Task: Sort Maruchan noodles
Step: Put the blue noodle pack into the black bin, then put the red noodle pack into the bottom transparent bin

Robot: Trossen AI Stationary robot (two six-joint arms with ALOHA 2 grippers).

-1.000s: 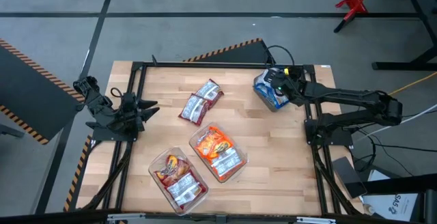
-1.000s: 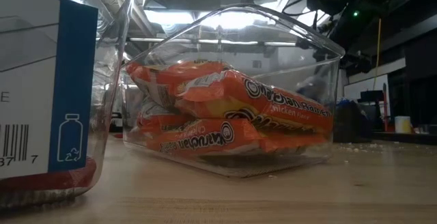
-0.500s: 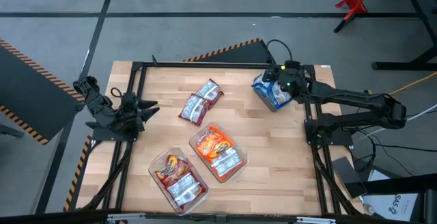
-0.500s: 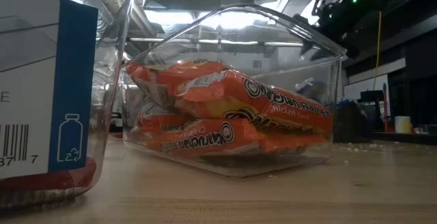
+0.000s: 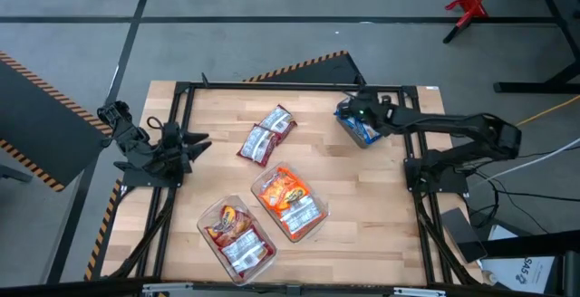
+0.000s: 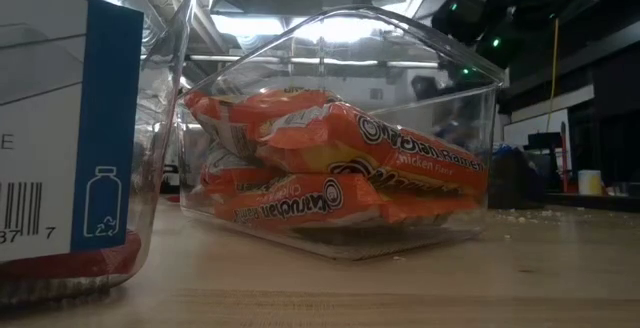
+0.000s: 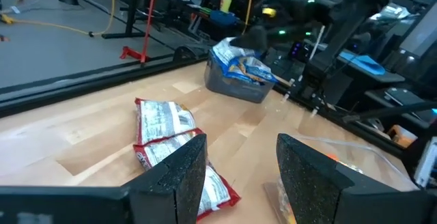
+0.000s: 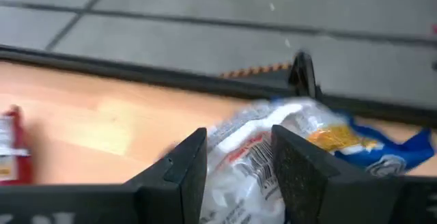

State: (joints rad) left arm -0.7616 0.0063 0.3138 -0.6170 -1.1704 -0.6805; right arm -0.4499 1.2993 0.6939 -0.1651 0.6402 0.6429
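While your right gripper (image 5: 355, 114) hangs over the dark grey tub (image 5: 360, 127) at the far right corner of the table (image 5: 362, 188), its fingers (image 8: 183, 171) stand apart with nothing between them; the blue packets (image 8: 293, 145) lie loose below, in the tub. I judge a blue packet has just gone in, so your next step is to lift clear. Raise straight up before you swing away, so a finger does not catch a crinkly edge and drag a packet out over the rim.

Next, I'd go for the red packets (image 5: 266, 135), which lie unsorted on the bare wood near the table's middle, overlapping each other. Come down over one packet only, near a free edge, or you may lift both. They most likely belong in the clear tub with red packets (image 5: 237, 234) at the near edge; the clear tub of orange packets (image 5: 290, 203) sits just beside it.

Your left gripper (image 5: 193, 145) waits at the table's left edge, fingers (image 7: 179, 177) spread and empty.

For writing, the low view gives "Maruchan Ramen" and a flavour line ending in "Flavor" on the orange packets (image 6: 340, 173). Nearest that camera, a white label (image 6: 60, 118) carries a barcode, the digits "7 7", and a bottle recycling mark on a blue stripe. Barcodes show on the red and blue packets, too small to read.
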